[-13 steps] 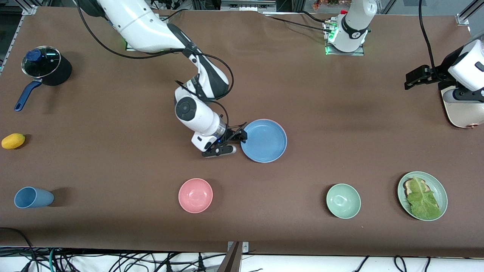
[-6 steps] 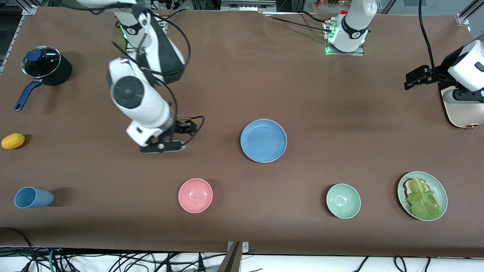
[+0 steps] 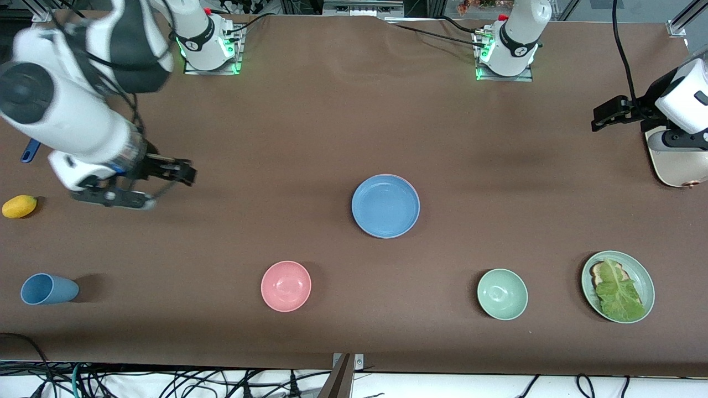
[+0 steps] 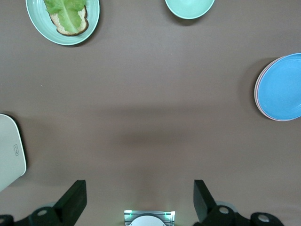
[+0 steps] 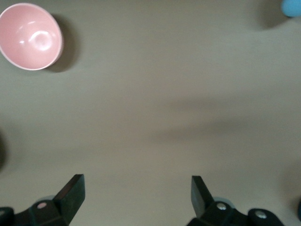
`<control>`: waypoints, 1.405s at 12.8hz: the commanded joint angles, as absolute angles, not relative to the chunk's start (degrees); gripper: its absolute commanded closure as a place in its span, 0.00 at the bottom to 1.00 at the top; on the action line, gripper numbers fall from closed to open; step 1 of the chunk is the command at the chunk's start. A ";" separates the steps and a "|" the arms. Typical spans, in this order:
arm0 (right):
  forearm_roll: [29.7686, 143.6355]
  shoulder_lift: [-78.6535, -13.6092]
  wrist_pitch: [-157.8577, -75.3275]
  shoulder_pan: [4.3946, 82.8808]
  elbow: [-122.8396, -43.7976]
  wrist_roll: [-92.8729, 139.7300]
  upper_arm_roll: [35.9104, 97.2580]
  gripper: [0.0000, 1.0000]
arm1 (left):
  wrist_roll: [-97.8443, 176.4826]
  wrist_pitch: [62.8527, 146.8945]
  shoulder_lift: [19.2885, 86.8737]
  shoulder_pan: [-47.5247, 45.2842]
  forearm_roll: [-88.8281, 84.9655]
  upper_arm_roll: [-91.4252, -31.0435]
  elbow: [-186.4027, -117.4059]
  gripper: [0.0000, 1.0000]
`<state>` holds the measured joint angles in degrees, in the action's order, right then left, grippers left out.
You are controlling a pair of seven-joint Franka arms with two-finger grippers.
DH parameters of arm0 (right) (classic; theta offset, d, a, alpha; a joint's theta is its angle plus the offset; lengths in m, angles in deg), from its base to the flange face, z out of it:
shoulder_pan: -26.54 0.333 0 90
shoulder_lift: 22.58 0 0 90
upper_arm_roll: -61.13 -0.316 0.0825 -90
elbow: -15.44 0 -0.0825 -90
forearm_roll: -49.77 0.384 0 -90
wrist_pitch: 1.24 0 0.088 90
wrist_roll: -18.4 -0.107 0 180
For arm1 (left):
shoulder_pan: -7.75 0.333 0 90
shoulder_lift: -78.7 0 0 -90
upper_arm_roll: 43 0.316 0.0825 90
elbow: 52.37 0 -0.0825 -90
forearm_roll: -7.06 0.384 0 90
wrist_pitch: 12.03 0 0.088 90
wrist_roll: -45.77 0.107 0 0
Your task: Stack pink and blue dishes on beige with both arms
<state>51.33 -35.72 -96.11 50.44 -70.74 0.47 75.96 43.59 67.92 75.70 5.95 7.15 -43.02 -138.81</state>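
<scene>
The blue plate (image 3: 385, 205) lies on top of a stack at the middle of the table. A thin pink rim (image 4: 256, 92) of the plate under it shows at the stack's edge. I cannot make out the beige plate below them. My right gripper (image 3: 168, 188) hangs open and empty over bare table toward the right arm's end, well away from the stack; its wrist view shows the same open jaws (image 5: 136, 200). My left gripper (image 3: 600, 117) waits open and empty at the left arm's end, and its wrist view (image 4: 139, 202) looks down on bare table with the stack (image 4: 282, 87) off to one side.
A pink bowl (image 3: 286, 286), a green bowl (image 3: 502, 294) and a green plate with lettuce (image 3: 618, 286) line the table's near edge. A blue cup (image 3: 47, 289) lies on its side. A yellow fruit (image 3: 19, 206) and a cream appliance (image 3: 677, 166) sit at the ends.
My right gripper has let go of the blue plate's rim and swung up and away toward the right arm's end. The plate has stayed put. The left arm has not moved.
</scene>
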 commanded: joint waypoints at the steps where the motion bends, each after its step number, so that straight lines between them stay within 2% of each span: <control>1: 51.34 -31.46 -94.40 40.56 -71.75 2.40 72.31 0.00 | 43.05 67.78 75.19 6.00 5.92 -43.00 -138.24 0.00; 4: 51.26 -26.38 -92.92 26.49 -72.62 2.66 61.53 0.00 | 43.05 68.04 75.10 6.00 5.92 -43.00 -138.24 0.00; 5: 50.83 -25.05 -90.82 24.10 -73.76 2.66 59.49 0.00 | 43.05 68.04 75.10 6.00 5.92 -43.00 -138.24 0.00; 8: 50.65 -20.66 -92.98 22.14 -79.38 4.33 58.94 0.00 | 42.96 69.00 75.27 6.08 6.01 -43.08 -138.24 0.00; 18: 48.63 -20.47 -94.93 24.17 -79.92 11.37 60.96 0.00 | 42.96 69.27 75.36 6.08 6.01 -43.17 -138.24 0.00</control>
